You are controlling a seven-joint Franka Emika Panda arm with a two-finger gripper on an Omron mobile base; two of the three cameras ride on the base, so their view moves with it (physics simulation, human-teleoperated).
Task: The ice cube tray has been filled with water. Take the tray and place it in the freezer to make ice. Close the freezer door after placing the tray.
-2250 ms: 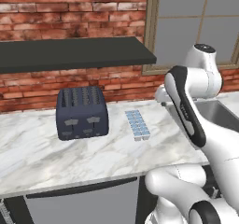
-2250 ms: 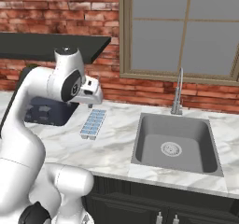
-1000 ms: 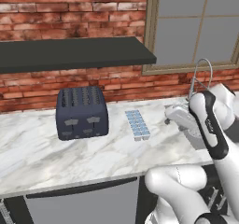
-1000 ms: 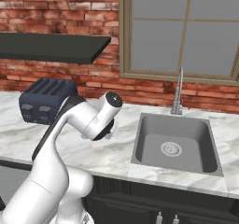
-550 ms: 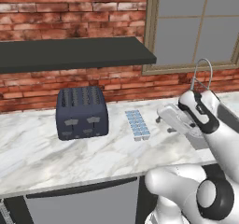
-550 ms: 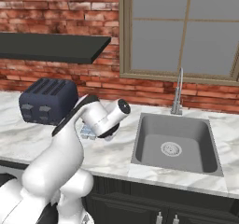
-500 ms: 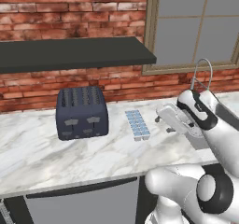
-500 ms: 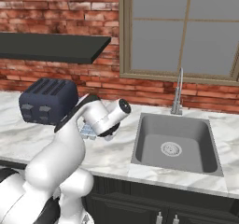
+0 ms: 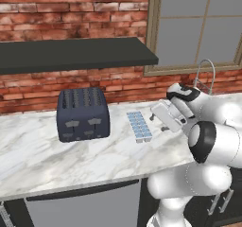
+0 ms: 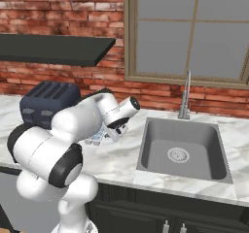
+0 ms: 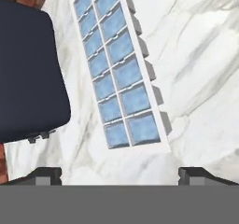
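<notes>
The ice cube tray, white with pale blue water in its cells, lies flat on the marble counter just right of the toaster. In the hand view the ice cube tray runs lengthwise away from my gripper, its near end just ahead of the fingertips. My gripper hangs low over the counter at the tray's right end, open, with nothing between its fingers. A corner of the tray peeks out from behind my arm. The freezer and its door are out of view.
A dark toaster stands left of the tray, close beside it. A sink with a faucet lies to the right. A dark shelf hangs on the brick wall above the counter.
The arm has swung down from a raised pose and carried the hand rightward, low over the counter, up to the tray's right end. The jaws stayed open; the tray has not moved.
</notes>
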